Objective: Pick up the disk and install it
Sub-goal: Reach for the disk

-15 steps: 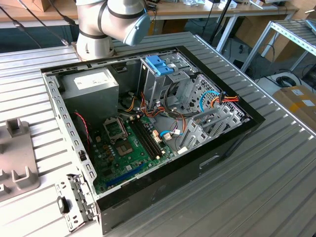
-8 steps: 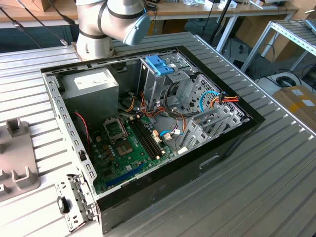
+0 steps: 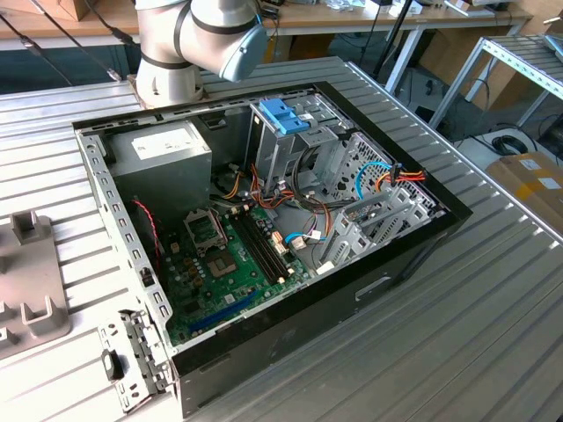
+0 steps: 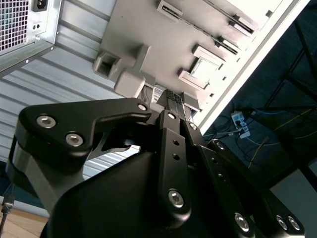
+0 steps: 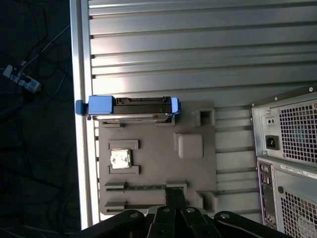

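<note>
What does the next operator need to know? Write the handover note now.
Gripper: shut, empty, hovering over the grey fixture.
Disk: standing on edge in the fixture, by the table's edge, apart from the gripper.
Computer case: lies open on the table beside the fixture.
Done: nothing yet.
Left: disk not picked up, not installed in the case.

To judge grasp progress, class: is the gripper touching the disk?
Apart. In the first wrist view, bare grey holder plate lies between the gripper and the disk.
</note>
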{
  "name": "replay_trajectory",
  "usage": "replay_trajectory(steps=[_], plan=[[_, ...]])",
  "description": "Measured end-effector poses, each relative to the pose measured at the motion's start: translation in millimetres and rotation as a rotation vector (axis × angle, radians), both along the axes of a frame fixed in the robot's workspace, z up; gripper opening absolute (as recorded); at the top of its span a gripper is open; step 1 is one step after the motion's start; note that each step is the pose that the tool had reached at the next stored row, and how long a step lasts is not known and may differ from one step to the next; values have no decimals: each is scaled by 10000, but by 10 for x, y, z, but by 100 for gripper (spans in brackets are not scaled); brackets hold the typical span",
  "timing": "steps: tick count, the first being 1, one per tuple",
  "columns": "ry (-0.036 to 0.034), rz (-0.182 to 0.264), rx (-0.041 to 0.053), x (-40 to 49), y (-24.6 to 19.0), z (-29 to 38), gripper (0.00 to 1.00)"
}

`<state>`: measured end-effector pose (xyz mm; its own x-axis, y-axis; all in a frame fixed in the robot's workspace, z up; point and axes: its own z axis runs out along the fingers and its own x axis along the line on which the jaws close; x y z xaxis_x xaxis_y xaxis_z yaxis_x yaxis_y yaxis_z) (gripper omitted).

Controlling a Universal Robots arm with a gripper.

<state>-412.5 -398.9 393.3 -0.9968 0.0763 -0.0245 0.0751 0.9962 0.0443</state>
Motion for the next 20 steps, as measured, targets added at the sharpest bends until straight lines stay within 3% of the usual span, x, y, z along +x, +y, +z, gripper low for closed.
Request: replay_trajectory(steps=[20], plan=[[-1,1,1,-94,0,0,10]])
